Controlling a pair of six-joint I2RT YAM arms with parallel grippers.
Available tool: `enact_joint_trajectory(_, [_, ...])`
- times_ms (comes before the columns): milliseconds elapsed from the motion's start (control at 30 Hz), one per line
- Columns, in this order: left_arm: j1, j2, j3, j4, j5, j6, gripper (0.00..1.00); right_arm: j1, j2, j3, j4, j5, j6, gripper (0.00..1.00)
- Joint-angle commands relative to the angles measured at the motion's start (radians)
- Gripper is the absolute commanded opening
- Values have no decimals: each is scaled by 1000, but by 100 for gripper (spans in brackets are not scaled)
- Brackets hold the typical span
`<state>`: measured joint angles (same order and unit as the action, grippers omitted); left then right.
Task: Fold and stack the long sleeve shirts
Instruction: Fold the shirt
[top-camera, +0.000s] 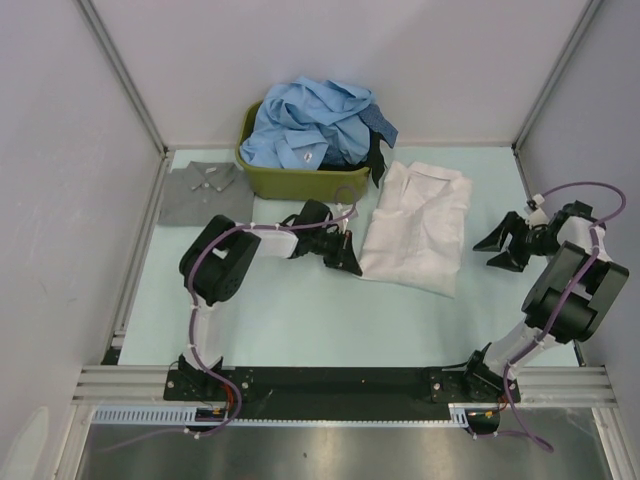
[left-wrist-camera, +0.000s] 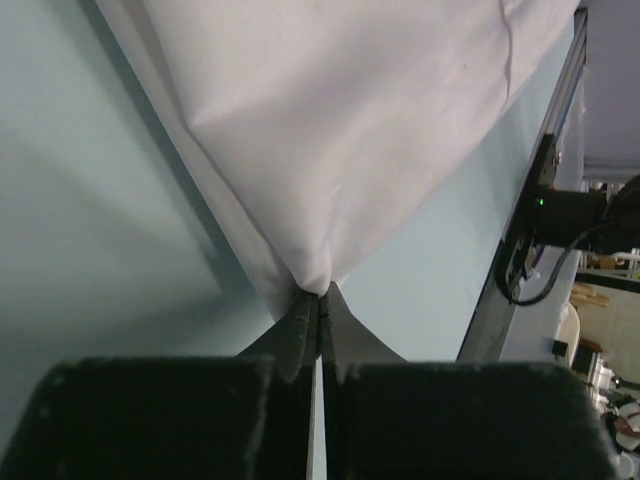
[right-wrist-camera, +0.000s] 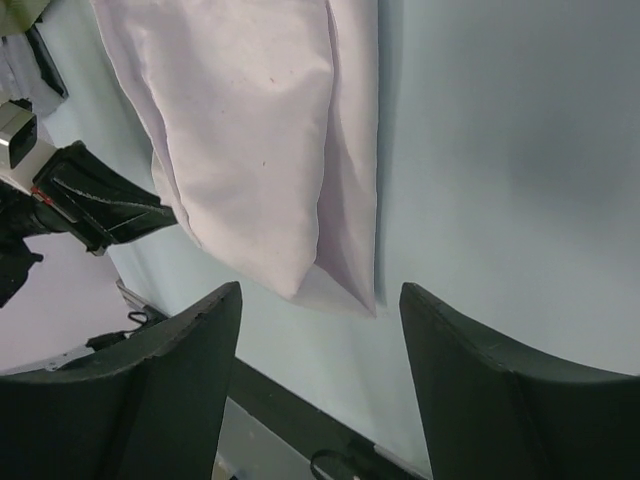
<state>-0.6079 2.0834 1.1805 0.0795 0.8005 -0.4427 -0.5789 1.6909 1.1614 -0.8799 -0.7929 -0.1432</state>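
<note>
Tub (top-camera: 290, 182) inside was hidden under blue shirts (top-camera: 310, 120); no. of them unclear. Dark shirt (top-camera: 376, 162) was mostly buried at tub's right rim. White shirt (left-wrist-camera: 340, 120), right of tub, was cut off by wrist views' edges.

- The table (top-camera: 300, 310) has a pale blue-green top, and white walls stand at its left, far and right sides.
- A white shirt (top-camera: 420, 225) lies on it to the right of the middle (folded, with the collar toward the far side).
- A grey shirt (top-camera: 205, 192) lies folded near the far left corner.
- An olive-green tub (top-camera: 300, 182) stands at the far edge, between the two shirts, just beside the grey one.
</note>
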Motion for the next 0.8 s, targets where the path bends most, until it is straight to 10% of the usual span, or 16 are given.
enact_joint_trajectory(0, [-10,-126,-82,-21,34,47,0,-7,-80,-38,-100,-14,-45,69])
enact_joint_trajectory(200, [-35,-141,-73,-55,23,87,0,51,-31,-19,-134,-9,-111,66])
enact_joint_trajectory(433, [-20,-114,-16,-150,-37,150,45,114,62,-11,-23,-28,-95,64])
enact_joint_trajectory(600, [13,-128,-4,-178,-50,208,53,186,118,20,28,-40,-47,62])
enact_joint_trajectory(767, [36,-100,99,-247,-90,303,54,208,139,-14,81,-2,-15,33])
